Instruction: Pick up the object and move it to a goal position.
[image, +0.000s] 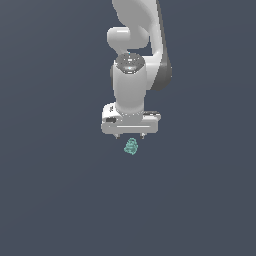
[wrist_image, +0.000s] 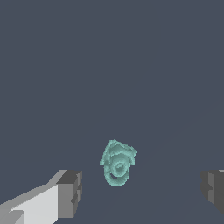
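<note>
The white arm (image: 131, 85) hangs straight down — the teal object (image: 131, 146) sits just below its jaws.

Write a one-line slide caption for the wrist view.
Open gripper fingers straddle a small pale teal lump on a plain dark surface, not yet touching it.

The arm (image: 134, 55) is showing as smooth, glossy white, built of rounded, bulging segments; a darker grey band is running along its side on the exterior view's right, and a dark grey round cap with pale highlights is sitting on top of the wrist cylinder; below that, a wide, flat white block is forming the body of the gripper (image: 130, 136), with a small dark marking on its face; two short stubs are poking out beneath it; in the wrist view the fingers (wrist_image: 65, 194) are appearing as white bars ending in blocky, ridged grey pads.
</note>
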